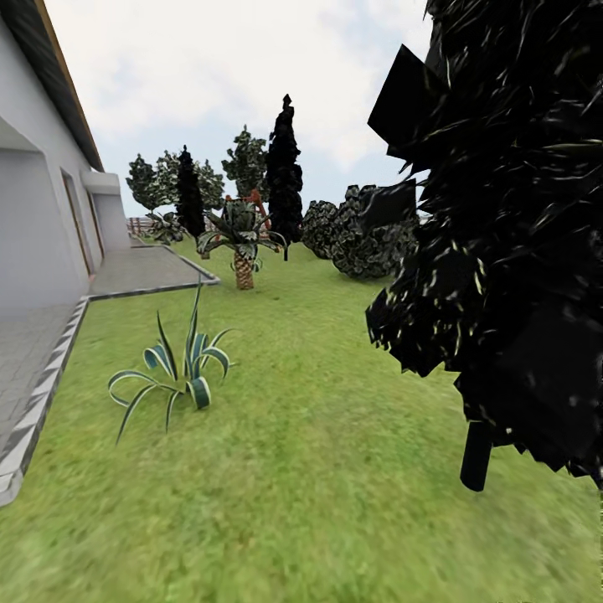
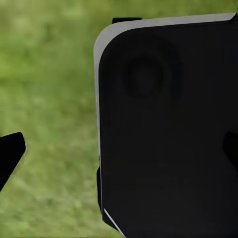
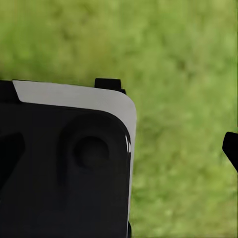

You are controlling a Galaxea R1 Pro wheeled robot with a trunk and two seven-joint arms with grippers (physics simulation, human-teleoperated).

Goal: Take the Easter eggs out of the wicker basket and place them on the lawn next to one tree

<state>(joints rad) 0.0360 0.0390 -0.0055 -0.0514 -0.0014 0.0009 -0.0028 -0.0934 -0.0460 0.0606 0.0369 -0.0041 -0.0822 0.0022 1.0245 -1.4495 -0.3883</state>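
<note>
The Easter eggs and the wicker basket are out of view. The lawn (image 1: 318, 469) spreads ahead through the garden. Far back, leafy green trees (image 1: 245, 163) rise by the fence. In the left wrist view my left gripper (image 2: 119, 151) is open over grass, its dark fingertips (image 2: 11, 151) set wide apart and nothing between them. My right gripper (image 3: 119, 148) is open the same way, one fingertip (image 3: 230, 148) showing at the picture's edge. Both hang beside my black, white-rimmed base (image 2: 168, 139).
A big black conifer (image 1: 511, 234) stands close on the right, with its short trunk (image 1: 476, 456). A striped spiky plant (image 1: 180, 368) grows left of centre. Further back are a short palm (image 1: 243, 247), dark bushes (image 1: 360, 230) and slim black conifers (image 1: 285, 167). The white house (image 1: 38, 218) and paving (image 1: 33, 360) lie left.
</note>
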